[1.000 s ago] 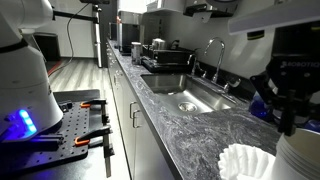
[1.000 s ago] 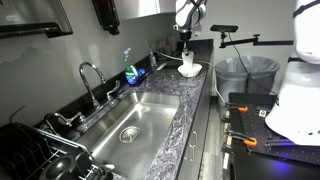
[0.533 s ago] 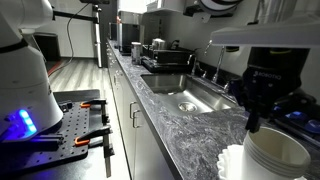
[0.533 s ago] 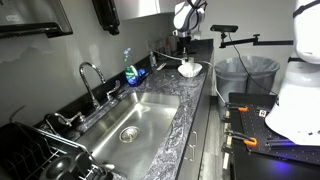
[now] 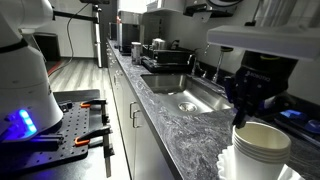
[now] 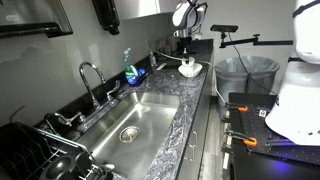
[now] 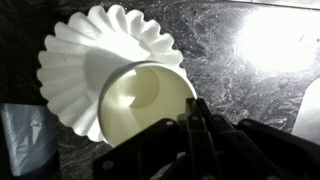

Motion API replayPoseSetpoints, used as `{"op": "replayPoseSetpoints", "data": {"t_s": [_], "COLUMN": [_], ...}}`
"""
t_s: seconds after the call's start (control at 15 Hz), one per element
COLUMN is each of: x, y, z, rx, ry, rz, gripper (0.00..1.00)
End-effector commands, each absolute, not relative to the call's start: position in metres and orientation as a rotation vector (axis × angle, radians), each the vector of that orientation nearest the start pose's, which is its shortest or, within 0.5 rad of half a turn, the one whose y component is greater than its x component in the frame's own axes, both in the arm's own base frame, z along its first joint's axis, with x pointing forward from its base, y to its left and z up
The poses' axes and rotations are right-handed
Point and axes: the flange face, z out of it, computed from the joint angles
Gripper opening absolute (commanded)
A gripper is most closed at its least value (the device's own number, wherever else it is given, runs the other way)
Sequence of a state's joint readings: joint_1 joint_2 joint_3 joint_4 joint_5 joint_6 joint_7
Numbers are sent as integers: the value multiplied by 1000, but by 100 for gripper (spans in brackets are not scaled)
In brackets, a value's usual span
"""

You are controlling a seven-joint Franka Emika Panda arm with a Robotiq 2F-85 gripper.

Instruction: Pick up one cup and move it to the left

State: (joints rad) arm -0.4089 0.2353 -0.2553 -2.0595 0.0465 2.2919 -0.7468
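The off-white paper cup (image 7: 138,100) fills the middle of the wrist view, seen from above into its open mouth. My gripper (image 7: 194,118) is shut, with its fingers pinched on the near wall at the cup's rim. In an exterior view the gripper (image 5: 252,100) holds the cup (image 5: 262,152) at the counter's near right end. It shows small in an exterior view (image 6: 187,64) under the gripper (image 6: 186,47). The cup is over the ruffled paper filters (image 7: 95,45). I cannot tell if it touches them.
A corner of the steel sink is at the right edge of the wrist view. The filters (image 5: 224,160) lie on the marbled counter (image 5: 170,125). The steel sink (image 6: 135,120) with its faucet (image 6: 90,75), a blue bottle (image 6: 130,72) and a bin (image 6: 245,75) are nearby.
The gripper and the cup have moved left in the exterior view, away from the frame's right edge and over the filters.
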Motion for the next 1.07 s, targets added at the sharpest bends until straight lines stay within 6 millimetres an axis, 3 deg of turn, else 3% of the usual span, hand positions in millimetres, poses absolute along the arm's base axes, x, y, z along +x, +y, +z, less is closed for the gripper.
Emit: {"op": "replayPoseSetpoints", "data": {"t_s": [0.0,0.47,1.0], "x": [460,454,443], "y": [-361,-381,-416], "z": [311,314,334], "rx": [-3065,-2967,-2979], "ry": [-99,-59,18], "rz": [66,63,21], "gripper": [1,1,1]}}
